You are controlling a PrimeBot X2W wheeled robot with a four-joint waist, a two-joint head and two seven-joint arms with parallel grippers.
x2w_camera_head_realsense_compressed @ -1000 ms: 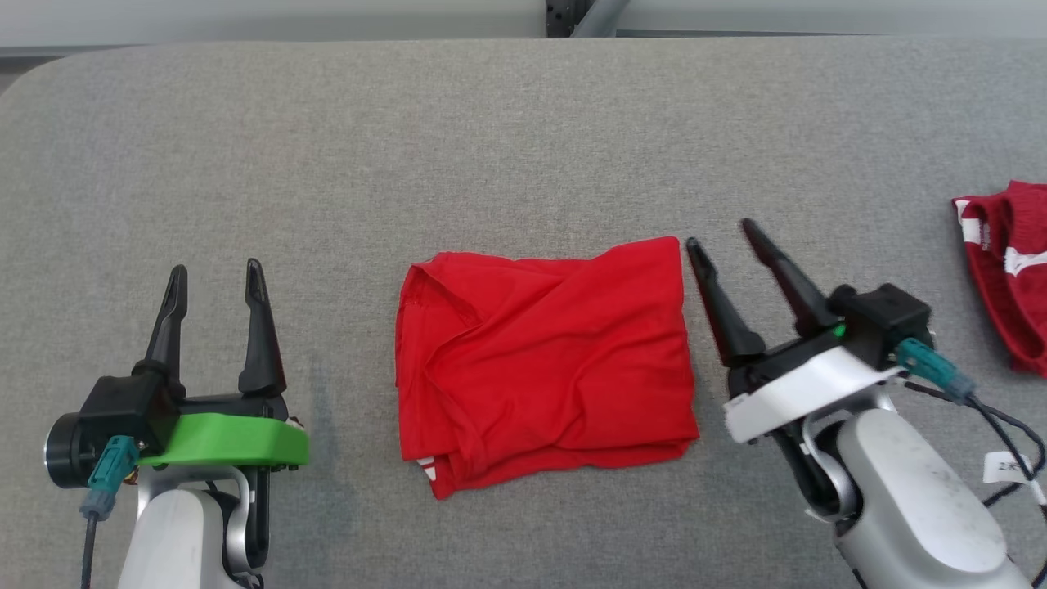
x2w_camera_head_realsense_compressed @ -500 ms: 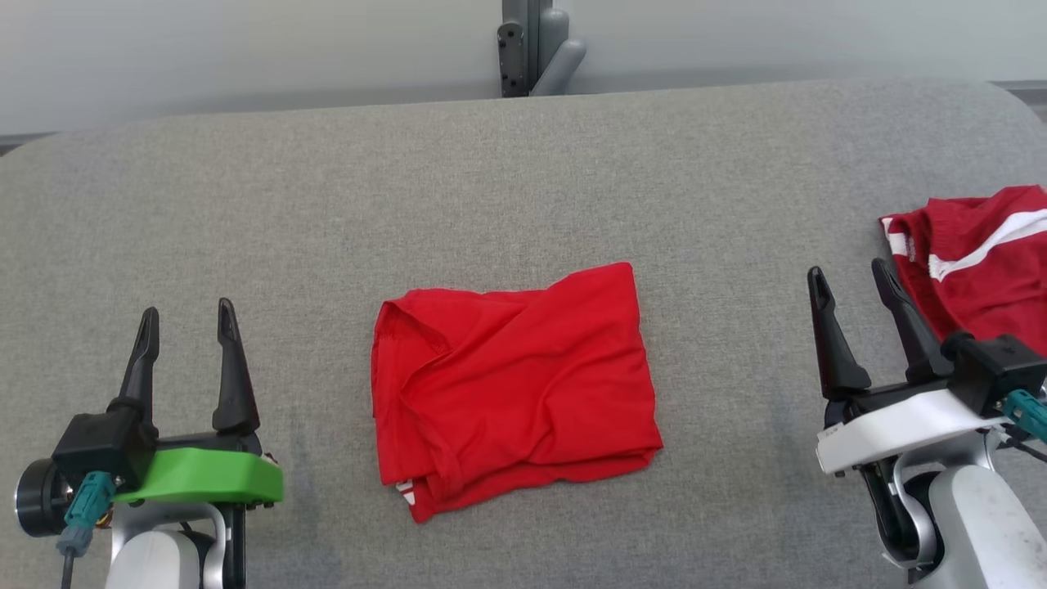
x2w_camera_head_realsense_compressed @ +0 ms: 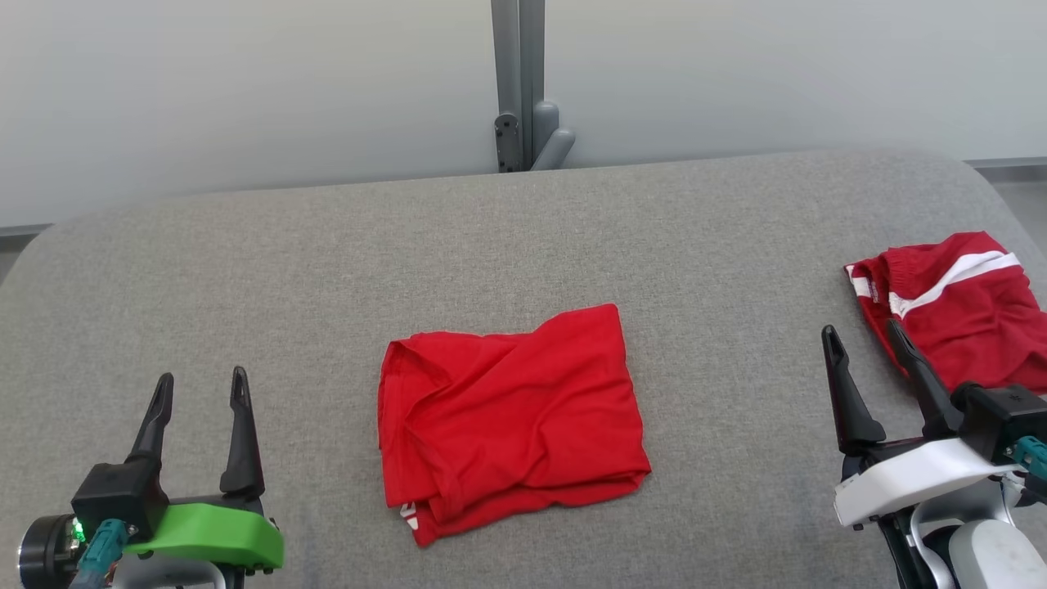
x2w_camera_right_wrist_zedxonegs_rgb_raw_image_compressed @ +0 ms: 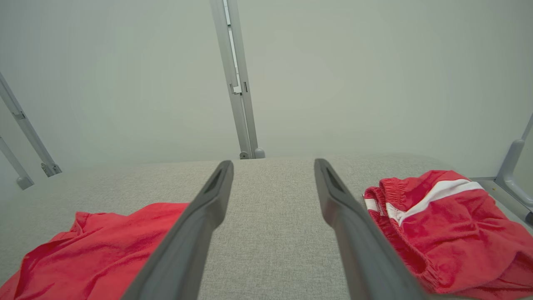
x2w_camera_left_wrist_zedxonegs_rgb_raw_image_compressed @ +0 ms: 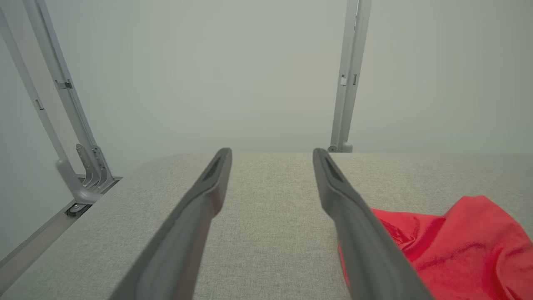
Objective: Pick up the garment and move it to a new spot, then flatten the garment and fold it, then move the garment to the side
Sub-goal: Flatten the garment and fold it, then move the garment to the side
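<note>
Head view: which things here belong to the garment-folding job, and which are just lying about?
Job in hand:
- folded red garment, mid-table
- left gripper, open
- right gripper, open
- grey table

Probably lying about:
- red shorts with white stripe, at the table's right edge
- grey post behind the table

garment [x2w_camera_head_realsense_compressed: 507, 417]: plain red | shorts [x2w_camera_head_realsense_compressed: 957, 307]: red, white stripe | table [x2w_camera_head_realsense_compressed: 327, 270]: grey

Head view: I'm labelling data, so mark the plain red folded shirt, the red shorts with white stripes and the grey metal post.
plain red folded shirt [x2w_camera_head_realsense_compressed: 507, 417]: head view, middle of top layer.
red shorts with white stripes [x2w_camera_head_realsense_compressed: 973, 327]: head view, red cloth below long stripe.
grey metal post [x2w_camera_head_realsense_compressed: 518, 82]: head view, upper shaft.
</note>
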